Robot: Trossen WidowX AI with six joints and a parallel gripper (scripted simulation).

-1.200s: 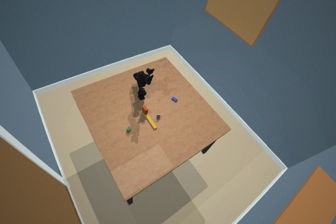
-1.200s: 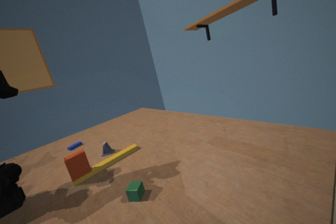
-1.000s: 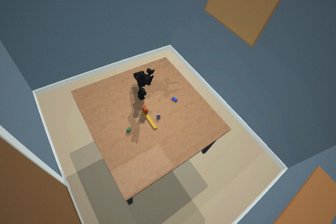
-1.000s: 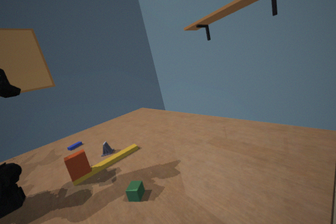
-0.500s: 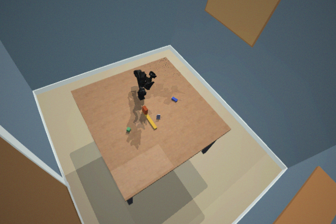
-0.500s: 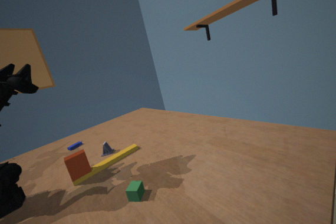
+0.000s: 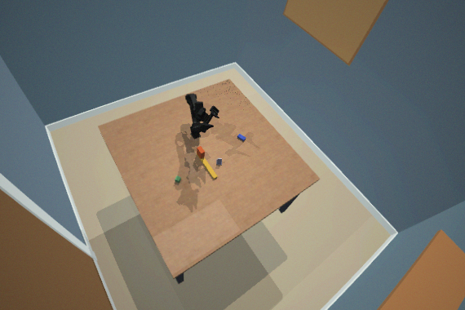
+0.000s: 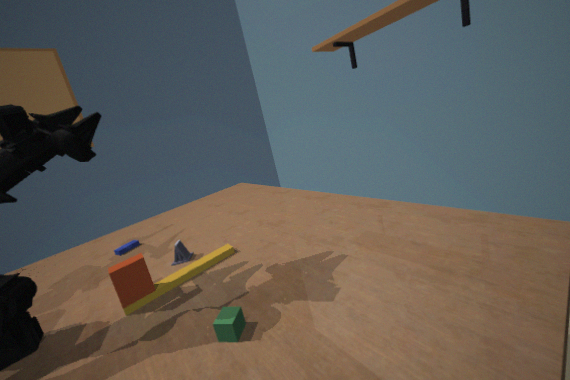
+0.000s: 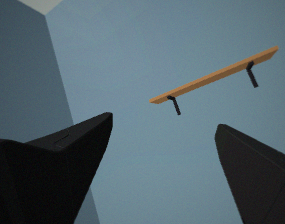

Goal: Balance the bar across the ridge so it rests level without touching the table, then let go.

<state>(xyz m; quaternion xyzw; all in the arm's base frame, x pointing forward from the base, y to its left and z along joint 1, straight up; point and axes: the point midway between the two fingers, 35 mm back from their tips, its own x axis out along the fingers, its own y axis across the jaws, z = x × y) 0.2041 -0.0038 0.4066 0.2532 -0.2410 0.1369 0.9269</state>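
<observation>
The yellow bar (image 7: 210, 169) (image 8: 197, 267) lies on the table, with an orange block (image 7: 201, 152) (image 8: 132, 280) standing at one end of it. The small grey-blue ridge (image 7: 219, 161) (image 8: 180, 253) stands on the table beside the bar, apart from it, with nothing on top. My gripper (image 8: 90, 112) (image 9: 163, 125) is open and empty, raised high above the table and pointing away from it towards the wall. The wrist view shows both fingers wide apart with only wall and shelf beyond.
A green cube (image 7: 178, 179) (image 8: 230, 324) sits on the table (image 7: 265, 189) (image 8: 425, 272) on the other side of the bar from the ridge. A blue block (image 7: 241, 137) (image 8: 127, 247) lies beyond the ridge. A wall shelf (image 8: 410, 4) (image 9: 213, 77) is in the background.
</observation>
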